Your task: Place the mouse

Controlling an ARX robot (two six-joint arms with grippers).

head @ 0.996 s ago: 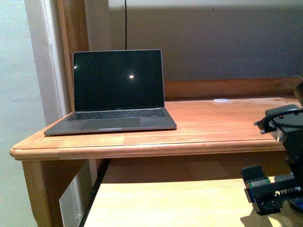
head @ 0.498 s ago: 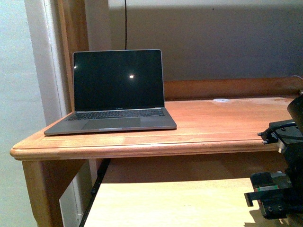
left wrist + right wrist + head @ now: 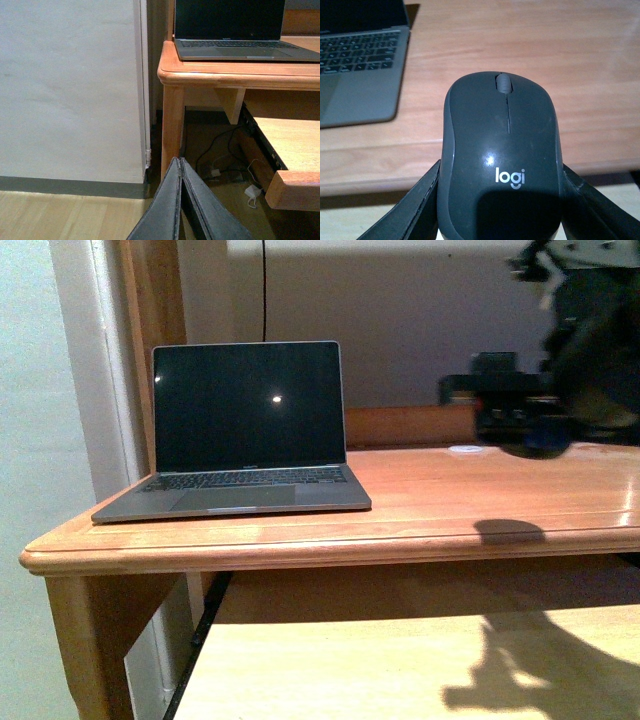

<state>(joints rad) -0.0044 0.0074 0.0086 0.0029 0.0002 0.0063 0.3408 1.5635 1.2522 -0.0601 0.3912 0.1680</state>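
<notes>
The mouse [image 3: 502, 150] is dark grey, oval and domed, with a scroll wheel and a "logi" mark. It fills the right wrist view, and my right gripper [image 3: 502, 212] is shut on it, one black finger [image 3: 415, 205] pressing each side. It hangs above the wooden desk [image 3: 530, 55], near the front edge and just to the right of the laptop [image 3: 360, 65]. In the front view the right gripper [image 3: 530, 410] is a dark blur above the desk's right part, and the mouse cannot be made out there. My left gripper [image 3: 180, 165] is shut and empty, low beside the desk leg [image 3: 171, 125].
An open laptop [image 3: 248, 430] with a dark screen sits on the left of the desk [image 3: 450, 500]. A small white disc [image 3: 466, 451] lies near the back. A pull-out shelf [image 3: 350, 670] extends below the top. Cables [image 3: 220, 165] lie on the floor under it.
My right arm has risen from low at the desk's front right edge to above the desktop, casting a shadow on the edge and shelf. The laptop has not moved.
</notes>
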